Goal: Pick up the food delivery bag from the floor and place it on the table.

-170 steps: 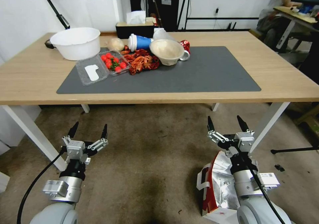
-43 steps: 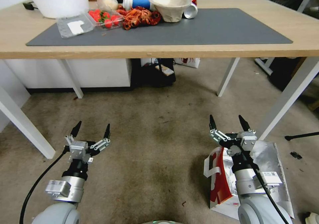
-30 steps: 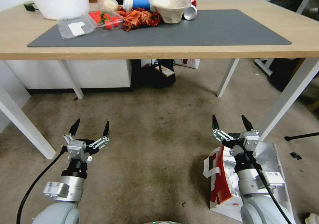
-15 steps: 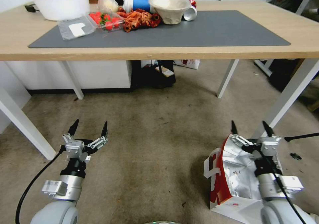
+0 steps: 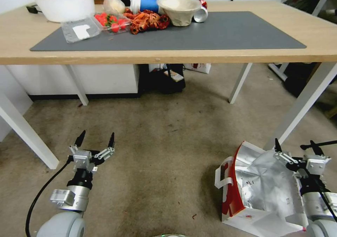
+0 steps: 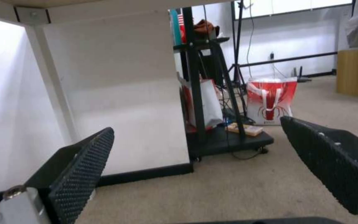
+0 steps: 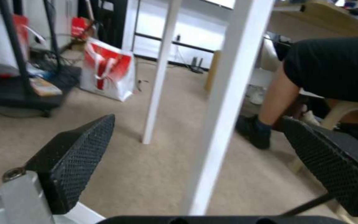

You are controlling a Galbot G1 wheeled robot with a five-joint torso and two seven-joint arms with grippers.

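The food delivery bag (image 5: pixel 259 191) stands on the floor (image 5: pixel 168 149) at the lower right, white with a red side panel, white strap handles and its crumpled silver foil lining open upward. My right gripper (image 5: pixel 295 146) hangs open over the bag's far right edge, close to a white table leg (image 5: pixel 302 103); in the right wrist view the right gripper (image 7: pixel 197 118) holds nothing and that leg (image 7: pixel 224 102) stands just ahead. My left gripper (image 5: pixel 98 136) is open above bare carpet at the lower left, as the left gripper (image 6: pixel 196 123) also appears from its wrist. The light-wood table (image 5: pixel 21 37) with its grey mat (image 5: pixel 228 30) spans the top.
On the table's left half sit a white bowl (image 5: pixel 62 1), a beige bowl (image 5: pixel 179 7) and food clutter (image 5: pixel 147 19). A black cart (image 5: pixel 161 77) and a small red-and-white bag (image 6: pixel 272 101) stand beneath. A seated person's leg (image 7: pixel 278 102) is beyond the leg. A black stand foot (image 5: pixel 317 144) lies at right.
The head view tilted down toward the floor earlier. Within the last second my right arm swung right and lower, uncovering the bag's foil opening. The left arm sank slightly.
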